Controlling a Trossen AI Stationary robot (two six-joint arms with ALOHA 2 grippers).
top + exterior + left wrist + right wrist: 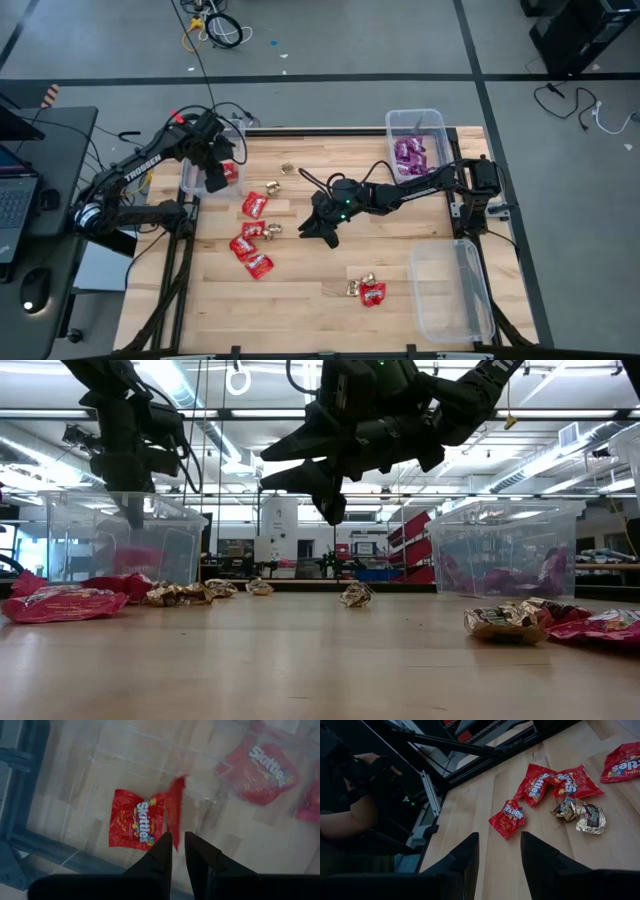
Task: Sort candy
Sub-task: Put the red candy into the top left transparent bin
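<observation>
Left gripper [178, 841] hangs over the left bin [192, 180], fingers narrow beside a blurred red Skittles packet [175, 810]. Right gripper [500, 852] hovers mid-desk, fingers wide, empty. Five red packets [255, 206] and six gold pieces [272, 230] lie on the desk [300, 300].

A thin red packet [175, 810] just beyond the left gripper [178, 845] was blurred; whether it was still pinched could not be told.

Left arm: folded at the elbow near the far left corner of the bench, wrist bent downward, left gripper [217, 170] pointing down, its jaws narrowly parted. Right arm: stretched from its base at the right edge toward the bench's middle, right gripper [322, 231] held above the surface, its jaws spread apart and gripping nothing.
</observation>
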